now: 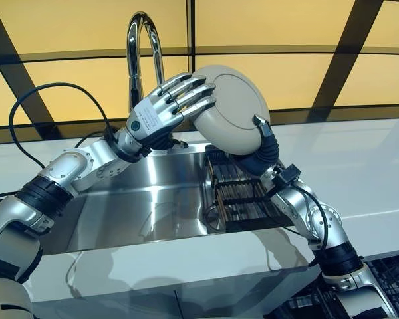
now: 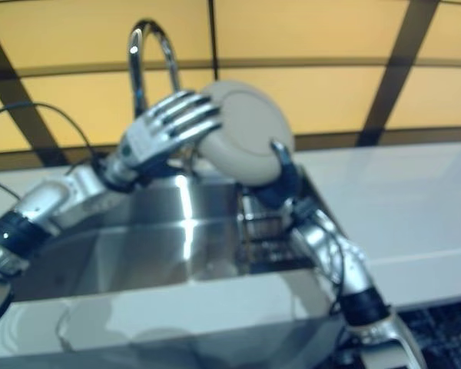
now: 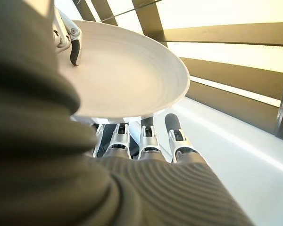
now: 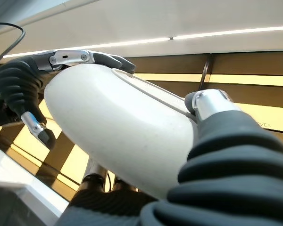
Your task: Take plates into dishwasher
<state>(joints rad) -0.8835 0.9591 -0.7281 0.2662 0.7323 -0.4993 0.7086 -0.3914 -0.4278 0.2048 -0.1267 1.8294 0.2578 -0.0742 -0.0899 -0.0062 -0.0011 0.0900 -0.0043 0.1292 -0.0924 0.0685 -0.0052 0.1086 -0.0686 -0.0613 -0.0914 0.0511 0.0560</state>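
A white round plate [image 1: 229, 109] is held tilted in the air above the steel sink [image 1: 139, 199], its underside toward me. My left hand [image 1: 156, 113] is open at its upper left rim: the fingers [image 1: 189, 93] lie over the back and the thumb [image 3: 74, 47] stands clear of the plate. My right hand [image 1: 266, 149] holds the lower right rim, with the thumb [image 1: 261, 126] on the back and the fingers behind the plate. The plate also shows in the right wrist view [image 4: 118, 127].
A dark wire dish rack [image 1: 243, 196] sits in the right part of the sink. A chrome faucet [image 1: 136, 40] arches behind the hands. A white counter [image 1: 359, 173] runs to the right. A dark dishwasher rack [image 1: 392, 279] shows at the lower right.
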